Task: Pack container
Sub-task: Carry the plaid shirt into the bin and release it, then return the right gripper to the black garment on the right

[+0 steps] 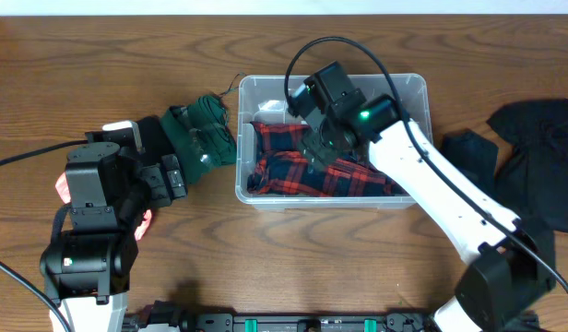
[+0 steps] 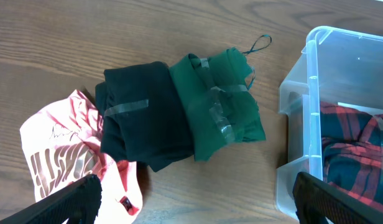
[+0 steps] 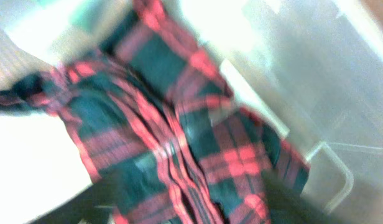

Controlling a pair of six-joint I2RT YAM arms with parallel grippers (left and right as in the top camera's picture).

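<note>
The clear container (image 1: pixel 408 85) stands at mid-table with a red and dark plaid shirt (image 1: pixel 302 171) lying in it. My right gripper (image 1: pixel 317 150) is above the container, well over the shirt. In the blurred right wrist view its fingers (image 3: pixel 191 211) stand apart on either side of the plaid cloth (image 3: pixel 179 124), and the container wall (image 3: pixel 316 81) is behind. My left gripper (image 2: pixel 194 202) is open and empty over bare table, left of the container (image 2: pixel 311 93). In front of it lie a green garment (image 2: pixel 219 102), a black garment (image 2: pixel 138 121) and a pink garment (image 2: pixel 67 155).
The green garment (image 1: pixel 208 134) nearly touches the container's left wall. A pile of black clothes (image 1: pixel 533 157) lies at the right edge of the table. The pink garment (image 1: pixel 61 189) is partly under my left arm.
</note>
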